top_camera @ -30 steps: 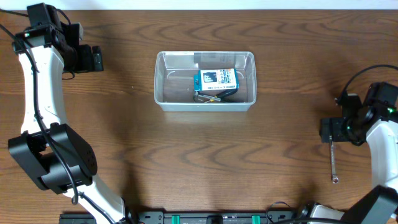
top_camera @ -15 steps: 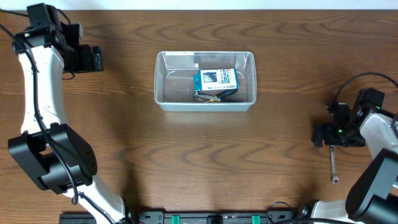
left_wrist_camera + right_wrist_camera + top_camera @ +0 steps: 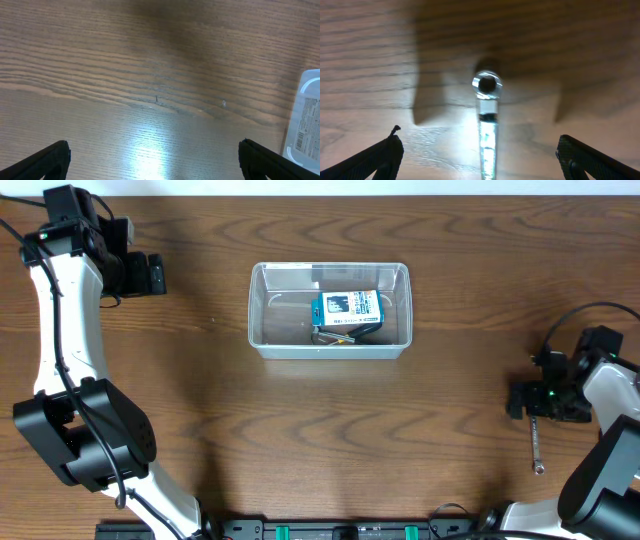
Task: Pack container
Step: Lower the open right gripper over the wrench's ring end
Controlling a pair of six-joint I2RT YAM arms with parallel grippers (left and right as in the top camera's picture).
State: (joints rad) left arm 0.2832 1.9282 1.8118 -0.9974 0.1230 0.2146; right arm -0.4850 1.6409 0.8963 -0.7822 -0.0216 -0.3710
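The clear plastic container (image 3: pixel 262 310) stands at the table's middle back, holding a blue-and-white box (image 3: pixel 347 306) and dark tool parts under it. Its edge shows at the right of the left wrist view (image 3: pixel 307 120). A slim metal tool (image 3: pixel 537 448) lies on the wood at the far right. My right gripper (image 3: pixel 536 400) is open right over its upper end; in the right wrist view the tool (image 3: pixel 487 130) lies between the spread fingers (image 3: pixel 482 155), untouched. My left gripper (image 3: pixel 150 275) is open and empty at the back left, above bare wood (image 3: pixel 152 160).
The wooden table runs to a white strip at the back edge (image 3: pixel 320 186). A dark rail with green clips (image 3: pixel 340 530) lies along the front edge. The right arm's cable (image 3: pixel 570 320) loops over the table's right side.
My right gripper has moved down and slightly left over the metal tool's upper end. The left arm and the container have not moved.
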